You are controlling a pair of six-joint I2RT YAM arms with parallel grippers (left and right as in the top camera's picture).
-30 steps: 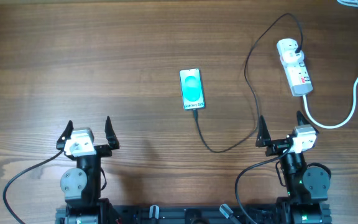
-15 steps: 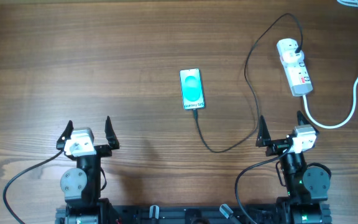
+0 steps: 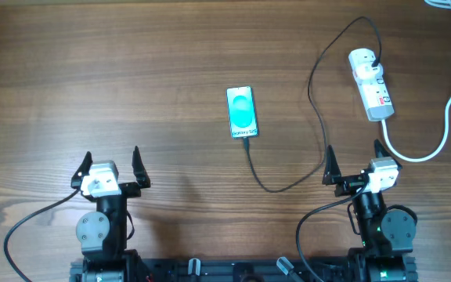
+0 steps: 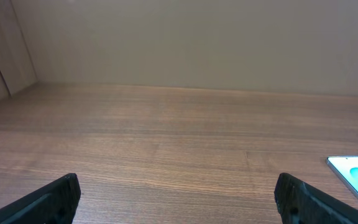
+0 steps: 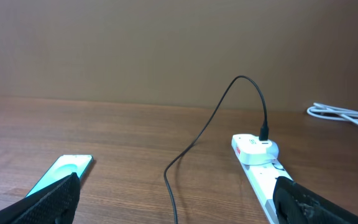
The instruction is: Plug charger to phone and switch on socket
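The phone [image 3: 241,112] lies flat in the middle of the table, its screen lit cyan; it also shows in the left wrist view [image 4: 356,173] and the right wrist view [image 5: 64,172]. The thin black charger cable [image 3: 317,117] runs from a white adapter on the socket [image 3: 370,84] in a loop to the phone's near end, where its tip touches the phone [image 3: 246,141]. The socket also shows in the right wrist view [image 5: 263,168]. My left gripper [image 3: 110,166] is open and empty at the near left. My right gripper [image 3: 353,162] is open and empty, near the socket.
A thick white cord [image 3: 448,117] curves from the socket's near end up the right edge of the table. More white cord lies at the far right in the right wrist view [image 5: 344,115]. A plain wall stands behind the table.
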